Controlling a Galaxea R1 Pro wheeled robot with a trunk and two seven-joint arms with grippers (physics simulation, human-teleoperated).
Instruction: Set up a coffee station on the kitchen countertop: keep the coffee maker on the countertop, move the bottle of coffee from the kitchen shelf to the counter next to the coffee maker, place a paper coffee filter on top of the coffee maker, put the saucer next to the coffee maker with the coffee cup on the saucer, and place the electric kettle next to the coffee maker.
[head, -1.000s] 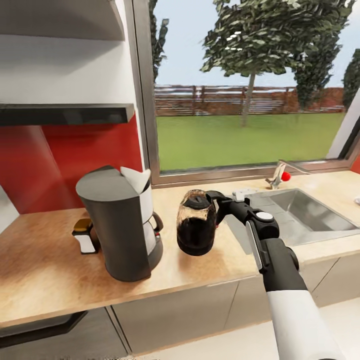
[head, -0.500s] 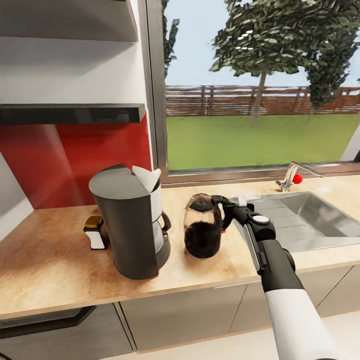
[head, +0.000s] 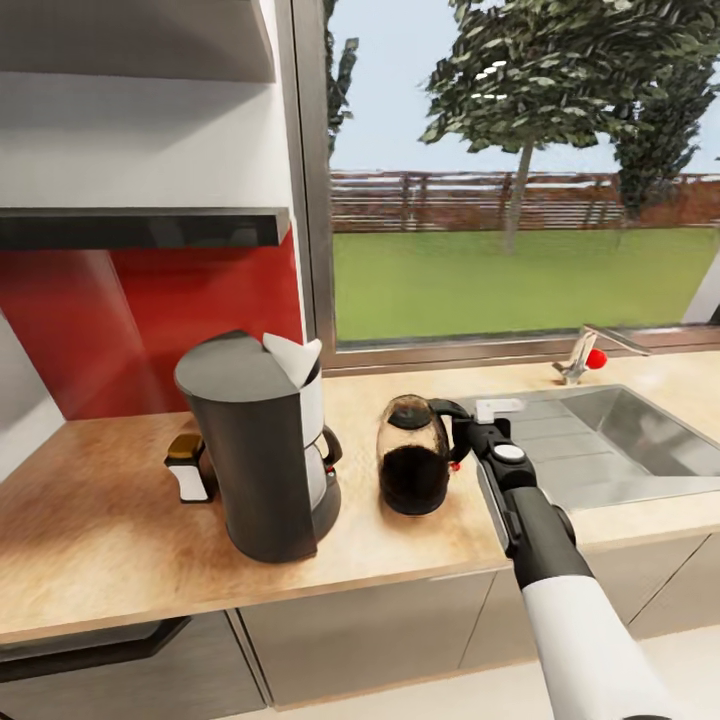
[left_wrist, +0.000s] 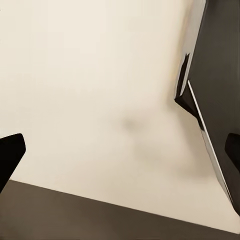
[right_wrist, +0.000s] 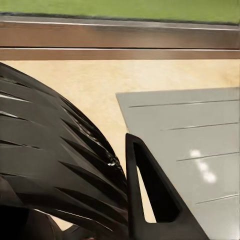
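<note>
Our right gripper (head: 462, 436) is clamped on the handle of the one electric kettle (head: 413, 456), upright on the kitchen countertop (head: 100, 540) between one coffee maker (head: 258, 445) and the sink (head: 610, 440), with bare worktop toward the front edge.

From the head we look down on the worktop (head: 100, 540); our right wrist sits close against the electric kettle (right_wrist: 55, 165), sharing that worktop.

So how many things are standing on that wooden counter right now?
3. A tall dark grey coffee maker stands mid-counter; a small dark bottle with a tan cap sits just beside it on the red-wall side; a rounded black glass kettle stands on its sink side. More may be hidden behind.
</note>
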